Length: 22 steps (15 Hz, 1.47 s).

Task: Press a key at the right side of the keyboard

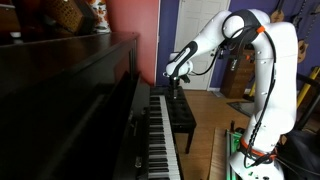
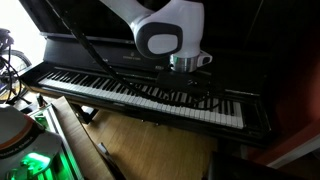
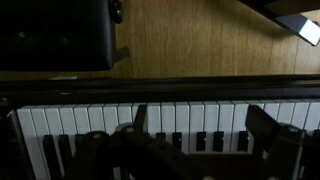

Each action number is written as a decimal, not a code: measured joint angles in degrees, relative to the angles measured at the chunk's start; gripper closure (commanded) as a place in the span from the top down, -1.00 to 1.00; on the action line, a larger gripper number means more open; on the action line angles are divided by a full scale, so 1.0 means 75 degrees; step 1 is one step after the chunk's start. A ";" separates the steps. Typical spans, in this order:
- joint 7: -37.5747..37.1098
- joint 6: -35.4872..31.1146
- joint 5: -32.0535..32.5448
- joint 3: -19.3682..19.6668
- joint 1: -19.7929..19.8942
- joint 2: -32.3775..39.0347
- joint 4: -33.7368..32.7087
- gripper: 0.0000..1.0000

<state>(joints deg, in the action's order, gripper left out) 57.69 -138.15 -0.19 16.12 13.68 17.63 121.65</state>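
Most of the keyboard (image 1: 160, 135) in an exterior view runs away along the front of a dark upright piano (image 1: 70, 100). The gripper (image 1: 176, 88) hangs over its far end, near the black bench (image 1: 182, 115). How the jaws stand cannot be read from here. A wooden floor (image 1: 212, 115) and a purple wall (image 1: 135, 25) close off the room behind.

In an exterior view facing the piano, the gripper (image 2: 192, 92) is low over the keys toward the right end of the keyboard (image 2: 100, 88). It is not touching them.

In the wrist view the fingers (image 3: 138, 125) are spread wide and hold nothing, with several white and black keys of the keyboard (image 3: 80, 120) between them. The bench and bare floor lie beyond.

The press itself looks like the step in hand. A short, straight descent would probably serve best, landing one fingertip squarely on a white key and clear of the raised black ones. With the jaws this wide, both tips may strike keys. Piano keys give under light force, so a gentle push should be enough.
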 measured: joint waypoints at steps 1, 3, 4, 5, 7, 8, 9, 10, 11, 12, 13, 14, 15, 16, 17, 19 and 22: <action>0.0000 0.0000 -0.0014 -0.0009 0.0037 0.0107 -0.0087 1.00; 0.0000 0.0000 -0.0027 -0.0021 0.0066 0.0154 -0.0154 1.00; 0.0000 0.0000 -0.0030 -0.0027 0.0072 0.0153 -0.0170 1.00; 0.0000 0.0000 -0.0033 -0.0032 0.0073 0.0153 -0.0179 1.00; -0.0060 0.0000 -0.0014 -0.0140 0.0162 0.0162 -0.0205 1.00; -0.0084 -0.0001 -0.0047 -0.0207 0.0242 0.0191 -0.0245 1.00; -0.0085 -0.0007 -0.0097 -0.0277 0.0344 0.0239 -0.0306 1.00; -0.0084 -0.0036 -0.0119 -0.0329 0.0452 0.0310 -0.0389 1.00; -0.0084 -0.0099 -0.0136 -0.0371 0.0554 0.0401 -0.0471 1.00; -0.0084 -0.0174 -0.0150 -0.0399 0.0649 0.0509 -0.0565 0.81; -0.0084 -0.0244 -0.0166 -0.0431 0.0738 0.0632 -0.0666 0.47; -0.0084 -0.0309 -0.0191 -0.0473 0.0828 0.0769 -0.0787 0.31; -0.0084 -0.0353 -0.0212 -0.0530 0.0917 0.0906 -0.0910 0.16; -0.0084 -0.0394 -0.0228 -0.0590 0.0996 0.1047 -0.1047 0.01; -0.0083 -0.0441 -0.0252 -0.0654 0.1067 0.1188 -0.1189 -0.16; -0.0082 -0.0479 -0.0330 -0.0812 0.1198 0.1464 -0.1466 -0.47; -0.0082 -0.0495 -0.0404 -0.1029 0.1324 0.1860 -0.1881 -0.91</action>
<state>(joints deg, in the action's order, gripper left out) 57.07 -141.86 -3.22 8.40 23.61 31.59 107.55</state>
